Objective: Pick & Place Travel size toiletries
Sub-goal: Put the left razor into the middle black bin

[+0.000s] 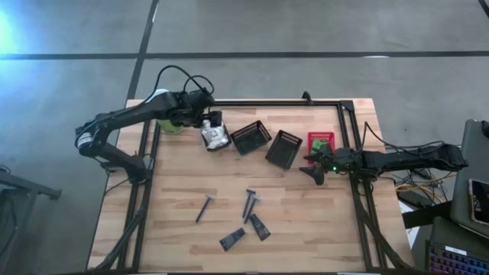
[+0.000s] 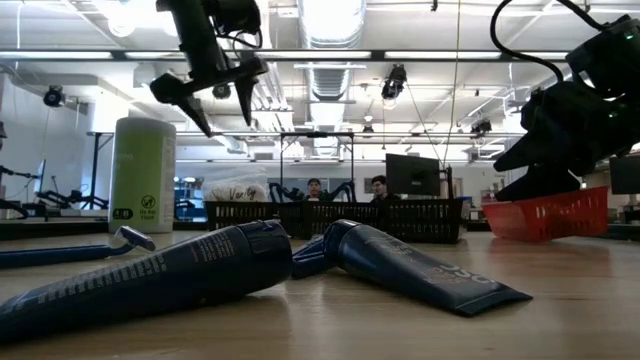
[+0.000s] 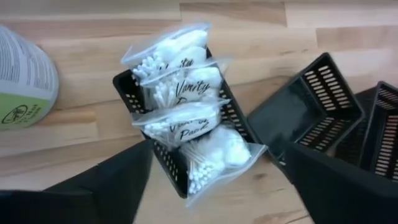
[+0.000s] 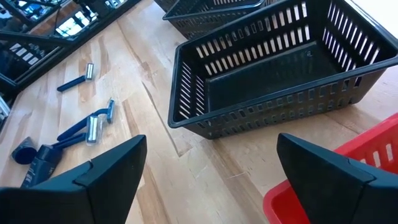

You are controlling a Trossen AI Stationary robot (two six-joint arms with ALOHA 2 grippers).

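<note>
Here the white wrapped packets are sitting stacked in a small black basket near the table's far left, beside the pale-green canister. They are looking light, soft and crinkly, likely slippery, so pinching across a packet's middle seems safest. The left gripper is hovering above them, jaws spread and empty. The right gripper is hanging between the empty black basket and the red basket, jaws also spread. Dark tubes and razors are lying at the table's near side.
</note>
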